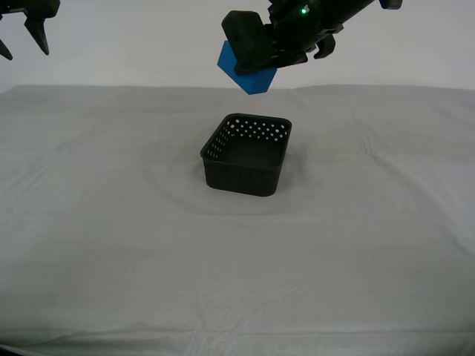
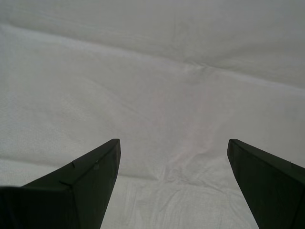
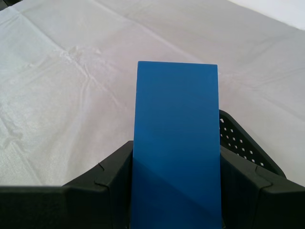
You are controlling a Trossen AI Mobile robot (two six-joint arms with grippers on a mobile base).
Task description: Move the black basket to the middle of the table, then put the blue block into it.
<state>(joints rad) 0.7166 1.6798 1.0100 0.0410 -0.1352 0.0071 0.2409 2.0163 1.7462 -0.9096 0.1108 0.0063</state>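
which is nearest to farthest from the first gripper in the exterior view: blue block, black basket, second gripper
1. The blue block, clamped between the fingers of my first gripper, top centre.
2. The black basket, on the table just below the block, mid-frame.
3. My second gripper, open and empty, in the exterior view's top left corner.

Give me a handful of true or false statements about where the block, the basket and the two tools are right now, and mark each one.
1. The blue block is clamped in my first tool. True.
2. The blue block lies inside the black basket. False: it is held in the air above the basket.
3. My second tool is open with nothing between its fingers. True.
4. The black basket is tipped on its side. False: it sits upright on the table.
5. The basket holds nothing. True.
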